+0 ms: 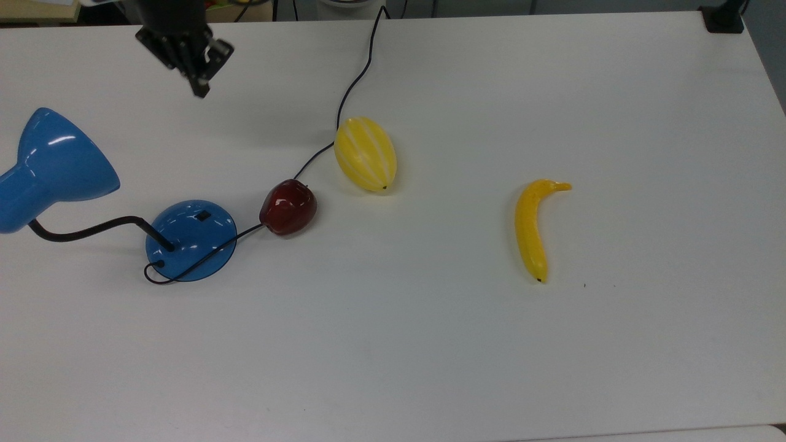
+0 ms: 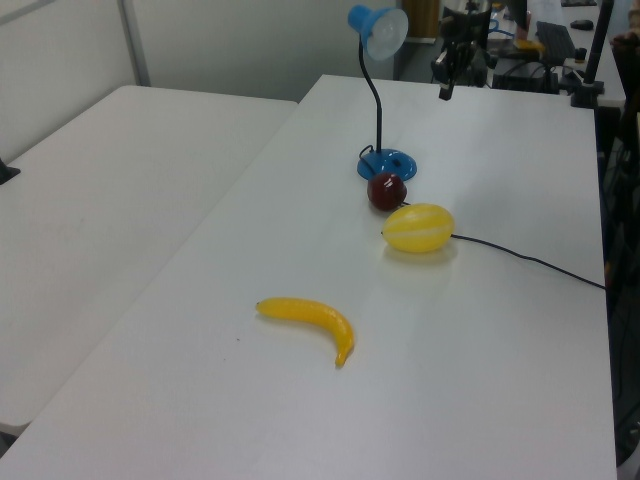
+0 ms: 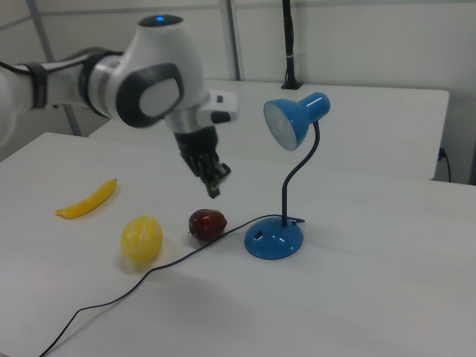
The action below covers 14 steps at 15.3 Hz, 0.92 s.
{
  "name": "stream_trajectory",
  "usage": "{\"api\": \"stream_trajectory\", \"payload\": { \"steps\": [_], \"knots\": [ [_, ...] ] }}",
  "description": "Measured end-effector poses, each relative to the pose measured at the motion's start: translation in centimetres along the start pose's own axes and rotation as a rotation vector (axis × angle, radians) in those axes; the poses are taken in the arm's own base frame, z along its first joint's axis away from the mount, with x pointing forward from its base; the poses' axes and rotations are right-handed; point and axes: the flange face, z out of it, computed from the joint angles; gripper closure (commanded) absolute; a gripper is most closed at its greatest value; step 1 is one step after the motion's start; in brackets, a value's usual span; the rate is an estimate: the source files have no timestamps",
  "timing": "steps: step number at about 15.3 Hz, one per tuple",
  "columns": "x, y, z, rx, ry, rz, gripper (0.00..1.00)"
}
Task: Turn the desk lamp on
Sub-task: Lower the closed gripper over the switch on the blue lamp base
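Though no lettering anywhere — fingers (image 3: 214, 187) above bare table.

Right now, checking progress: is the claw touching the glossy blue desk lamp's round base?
Apart. In the right view the claw hangs above the table, clear air between it and the base.

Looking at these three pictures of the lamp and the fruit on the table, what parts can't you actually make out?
- Desk lamp: in the top view its shade is cut off by the top view's left edge.
- Switch on the base: too small to tell which way it is set.
- Cord: it runs off the table's far edge, so where it plugs in is unseen.
- Apple: hides the stretch of cord beneath it.
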Motion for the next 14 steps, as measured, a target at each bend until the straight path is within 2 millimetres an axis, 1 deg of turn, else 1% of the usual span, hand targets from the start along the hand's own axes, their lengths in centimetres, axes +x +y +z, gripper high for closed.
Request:
{"api": "stream_trajectory", "payload": {
  "steps": [1,2,3,6,10,14],
  "knots": [
    [0.7,0.4,1.1,0.003,0.018,0.025,1.00],
    [1.6,0.8,3.1,0.001,0.034,0.056,1.00],
    [2.0,0.9,4.4,-0.006,0.039,0.067,1.00],
    [3.1,1.2,7.6,-0.022,0.068,0.102,1.00],
    [4.5,2.2,10.4,-0.027,0.135,0.165,1.00],
    [4.8,2.1,12.0,-0.043,0.147,0.197,1.00]
  ]
}}
